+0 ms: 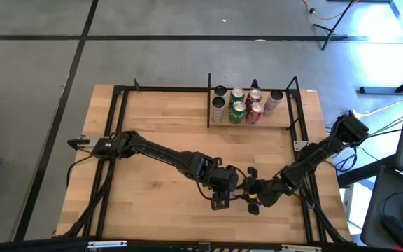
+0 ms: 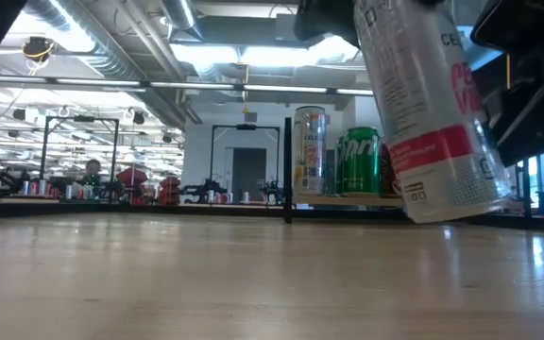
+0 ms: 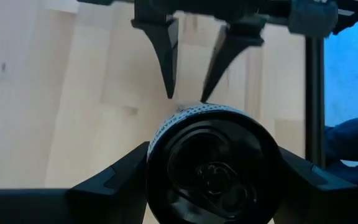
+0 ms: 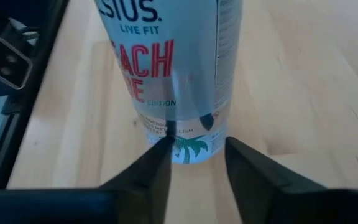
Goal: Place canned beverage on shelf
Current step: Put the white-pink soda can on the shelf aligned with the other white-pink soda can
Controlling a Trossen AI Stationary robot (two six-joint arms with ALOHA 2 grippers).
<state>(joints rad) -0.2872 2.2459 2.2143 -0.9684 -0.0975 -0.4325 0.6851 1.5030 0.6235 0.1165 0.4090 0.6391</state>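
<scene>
Here we see our left gripper (image 1: pixel 224 183) clamped around the white can (image 2: pixel 430 109), held tilted above the tabletop (image 1: pixel 159 140) near its front edge. Our right gripper (image 1: pixel 252 190) sits just beside it, its fingers (image 4: pixel 151 171) narrowly parted and empty. The can reads "LIVE FIT" and "EACH". Well apart, the shelf (image 1: pixel 285 123) already carries two green cans (image 2: pixel 358 162), red ones and pale ones (image 2: pixel 309 151).
</scene>
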